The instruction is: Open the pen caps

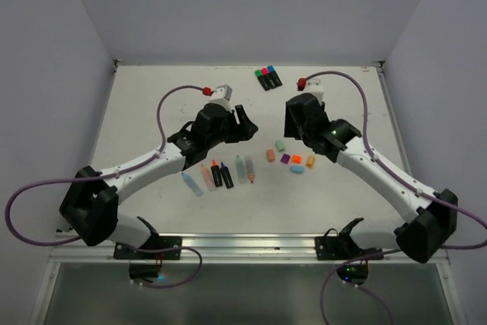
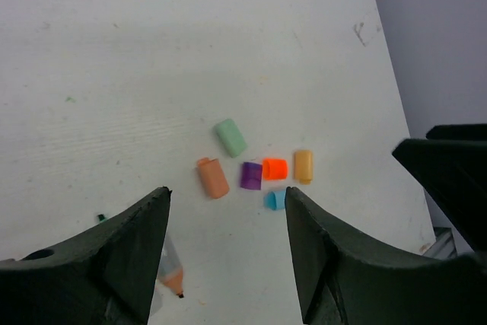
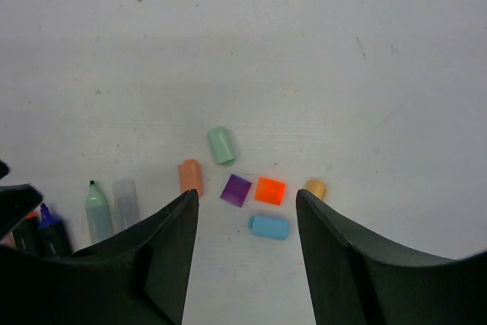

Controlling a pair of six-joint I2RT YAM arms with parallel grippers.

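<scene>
Left pincer point(image 2: 227, 192) and right pincer point(image 3: 247, 195) hang spread, empty, near six loose caps point(image 3: 269, 189) on the bench point(image 1: 152, 112); pens point(image 1: 221, 173) lie left.

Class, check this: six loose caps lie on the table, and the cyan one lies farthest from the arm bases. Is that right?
No: the cyan cap lies nearest the bases; the mint-green cap is farthest. The top view shows it.
</scene>
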